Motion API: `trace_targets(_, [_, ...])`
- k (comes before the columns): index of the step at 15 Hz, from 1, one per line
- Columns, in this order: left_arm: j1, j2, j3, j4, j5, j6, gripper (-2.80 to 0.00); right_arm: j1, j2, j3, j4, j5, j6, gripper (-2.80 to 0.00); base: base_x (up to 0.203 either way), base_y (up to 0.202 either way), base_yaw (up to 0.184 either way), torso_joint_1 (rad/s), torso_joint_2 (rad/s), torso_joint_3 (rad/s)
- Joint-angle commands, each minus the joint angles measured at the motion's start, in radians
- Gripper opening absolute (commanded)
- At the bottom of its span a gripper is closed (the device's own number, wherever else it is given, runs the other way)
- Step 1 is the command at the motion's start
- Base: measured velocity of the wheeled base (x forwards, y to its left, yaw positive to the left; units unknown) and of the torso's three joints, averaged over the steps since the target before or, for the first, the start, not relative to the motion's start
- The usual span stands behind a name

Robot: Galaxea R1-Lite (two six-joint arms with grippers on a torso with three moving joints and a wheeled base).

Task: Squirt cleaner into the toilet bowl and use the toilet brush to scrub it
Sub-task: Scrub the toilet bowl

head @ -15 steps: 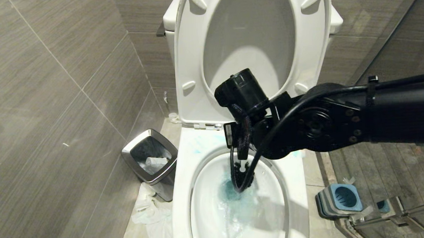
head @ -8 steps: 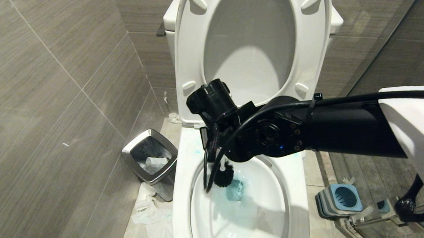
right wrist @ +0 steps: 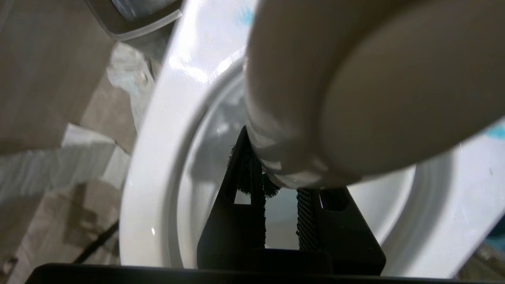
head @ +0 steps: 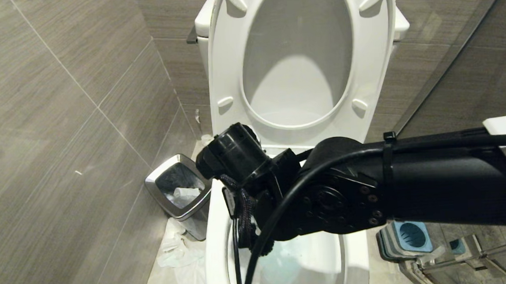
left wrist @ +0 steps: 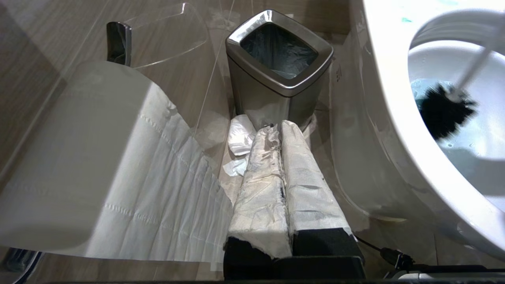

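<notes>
The white toilet bowl [head: 215, 249] has its seat and lid [head: 227, 73] raised, and pale blue cleaner tints the water [head: 282, 263]. My right arm reaches across the bowl, its wrist over the left rim. My right gripper [right wrist: 280, 177] is shut on the toilet brush's white handle [right wrist: 355, 79]. The brush's black bristle head [left wrist: 444, 112] is down inside the bowl [left wrist: 386, 98], against its left wall. The arm hides the brush in the head view. My left gripper [left wrist: 281, 130] is shut and empty, parked low beside the toilet. The cleaner bottle is out of view.
A steel-rimmed trash bin [head: 179, 190] stands left of the toilet, with crumpled paper [head: 181, 256] on the floor by it. A toilet paper roll [left wrist: 79, 157] hangs close to my left gripper. The empty blue-and-grey brush holder [head: 406, 238] sits on the right, by the glass shower door [head: 450, 59].
My right arm has swung from the back middle of the bowl to the left and nearer rim, carrying the brush head across the water. The left arm has stayed still.
</notes>
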Motion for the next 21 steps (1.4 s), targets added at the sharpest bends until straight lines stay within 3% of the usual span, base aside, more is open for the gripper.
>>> trace_targets(1, [0.0,0.001,0.002,0.0,0.0,0.001,-2.8,0.013,-0.123,0.168,0.001,-0.005,0.025,-2.8,0.0,0.0,0.0,0.0,0.0,0.0])
trace_targets(5, [-0.001,0.001,0.002,0.0,0.0,0.001,-2.8,0.01,-0.299,0.389,-0.001,-0.011,0.097,-2.8,0.0,0.0,0.0,0.0,0.0,0.0])
trace_targets(9, [0.0,0.001,0.002,0.0,0.0,0.001,-2.8,-0.08,-0.349,0.439,-0.003,-0.017,0.094,-2.8,0.0,0.0,0.0,0.0,0.0,0.0])
trace_targets(12, [0.001,0.001,0.002,0.0,0.0,0.001,-2.8,-0.153,-0.29,0.395,-0.035,-0.018,0.041,-2.8,0.0,0.0,0.0,0.0,0.0,0.0])
trace_targets(16, [0.0,0.001,0.002,0.0,0.0,0.001,-2.8,-0.161,-0.146,0.222,-0.083,-0.018,-0.015,-2.8,0.0,0.0,0.0,0.0,0.0,0.0])
trace_targets(18, [-0.001,0.001,0.002,0.0,0.0,0.001,-2.8,-0.144,-0.072,0.105,-0.082,-0.02,-0.034,-2.8,0.0,0.0,0.0,0.0,0.0,0.0])
trace_targets(21, [-0.001,0.001,0.002,0.0,0.0,0.001,-2.8,-0.042,-0.028,0.026,-0.075,-0.017,-0.061,-2.8,0.0,0.0,0.0,0.0,0.0,0.0])
